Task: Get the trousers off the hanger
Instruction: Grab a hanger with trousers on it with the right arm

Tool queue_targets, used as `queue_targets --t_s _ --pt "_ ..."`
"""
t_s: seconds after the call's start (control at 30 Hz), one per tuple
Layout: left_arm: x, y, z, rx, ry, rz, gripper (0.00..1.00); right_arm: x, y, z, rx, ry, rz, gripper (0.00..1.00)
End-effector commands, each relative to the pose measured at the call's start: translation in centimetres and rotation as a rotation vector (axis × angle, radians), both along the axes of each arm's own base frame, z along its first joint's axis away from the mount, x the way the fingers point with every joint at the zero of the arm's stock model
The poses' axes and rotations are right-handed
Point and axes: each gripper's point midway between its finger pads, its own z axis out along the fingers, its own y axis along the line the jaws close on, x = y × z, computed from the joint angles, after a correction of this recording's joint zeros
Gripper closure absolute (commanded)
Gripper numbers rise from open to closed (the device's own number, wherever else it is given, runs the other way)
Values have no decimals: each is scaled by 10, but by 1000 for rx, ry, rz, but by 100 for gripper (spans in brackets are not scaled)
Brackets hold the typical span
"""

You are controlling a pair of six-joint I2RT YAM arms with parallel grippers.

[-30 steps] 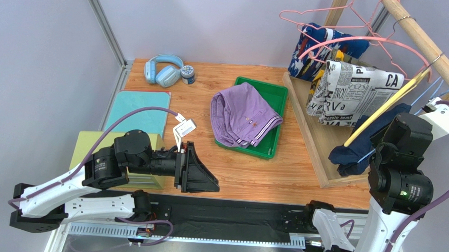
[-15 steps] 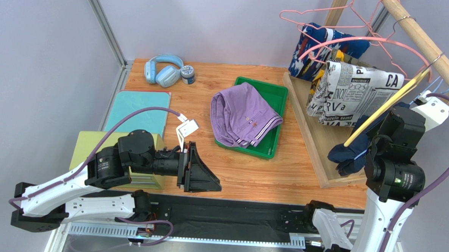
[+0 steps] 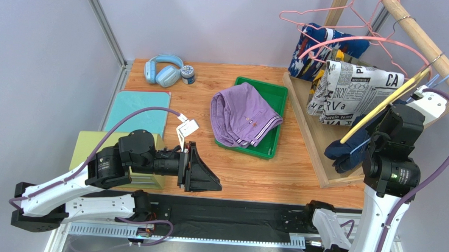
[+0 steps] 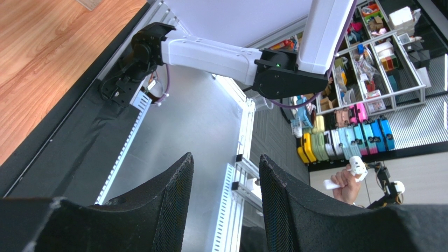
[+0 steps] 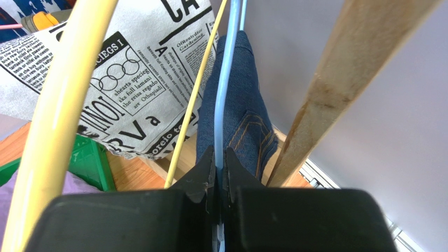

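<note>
Denim trousers (image 5: 239, 105) hang draped over the pale blue hanger (image 5: 223, 94) at the near end of the rack. They lie straight ahead of the right gripper (image 5: 220, 157), with their long axis running away from it along the wire. The right gripper's jaws are closed narrow on that wire, just short of the cloth. It seems to pinch wire alone, though the wrist view is too tight to rule out a fold of denim between the tips.

From above, the denim trousers sag low towards the rack base (image 3: 312, 135), to the left of the right arm, which is plainly the nearer one. The left gripper (image 4: 226, 173) hovers low over the near edge of the counter (image 3: 247, 172), well apart from the rack. Its jaws are moderately parted and hold nothing.

Room is tight. The wooden rail (image 5: 336, 89) passes close on the right, while the yellow hanger (image 5: 63, 105) and the newsprint trousers (image 5: 105, 79) crowd the left. The cloth would therefore have to slide off along the wire, towards the gripper or downward, rather than sideways. Denim is limp and likely to drag on the thin wire.

The purple trousers (image 3: 241, 115) already lie in the green tray (image 3: 276, 94).
</note>
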Motion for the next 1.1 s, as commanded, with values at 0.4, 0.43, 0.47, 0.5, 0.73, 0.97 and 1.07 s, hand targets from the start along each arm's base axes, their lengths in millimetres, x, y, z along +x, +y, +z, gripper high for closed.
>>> queue_targets --t_s 0.4,0.43,0.47,0.5,0.73,0.97,1.07 --pt "0 -1 5 -19 -12 0 44 -37 30 114 20 -375 98 100" --pt "0 -1 6 -22 -12 0 44 -38 34 111 49 -364 109 100" --pt "0 -1 5 -19 -13 -2 44 -40 37 110 68 -362 121 100" --pt "0 -1 5 -21 -14 -3 44 -41 44 112 85 -360 155 100" --pt "-1 1 1 -15 -9 -3 44 -54 72 83 184 -276 263 100" --pt "-1 1 0 -16 -15 -4 44 -79 93 62 218 -222 340 100" --pt "-2 -3 0 -17 -16 -19 44 -94 94 65 214 -239 331 100"
